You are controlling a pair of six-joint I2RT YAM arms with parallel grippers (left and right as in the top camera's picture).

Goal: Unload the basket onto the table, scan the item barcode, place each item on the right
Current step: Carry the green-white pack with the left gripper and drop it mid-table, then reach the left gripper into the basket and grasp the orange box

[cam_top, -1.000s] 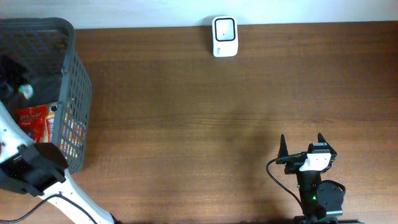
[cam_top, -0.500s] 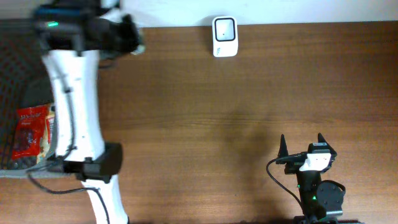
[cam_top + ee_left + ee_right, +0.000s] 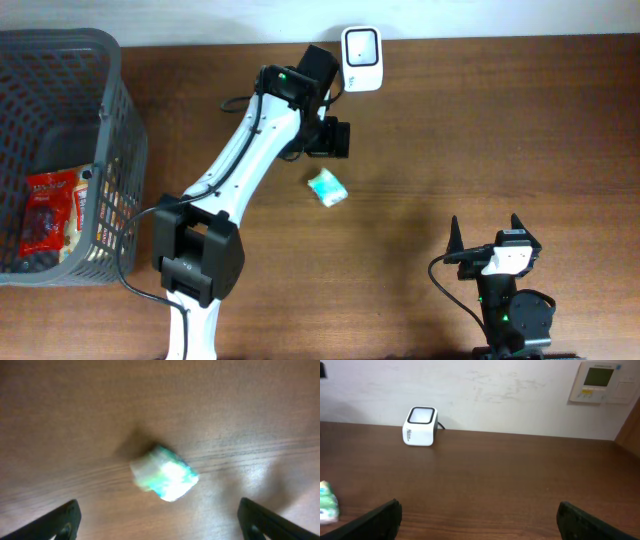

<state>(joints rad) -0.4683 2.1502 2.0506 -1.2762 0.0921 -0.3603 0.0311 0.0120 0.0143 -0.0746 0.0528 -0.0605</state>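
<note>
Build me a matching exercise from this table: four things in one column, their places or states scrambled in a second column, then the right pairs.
Column one
1. white scanner
2. green and white packet
3. red snack bag
4. right gripper

Column two
A. inside the grey basket
B. falling through the air over the table, near its middle
C. standing at the table's far edge
D. open, holding nothing

Right pairs: 1-C, 2-B, 3-A, 4-D
</note>
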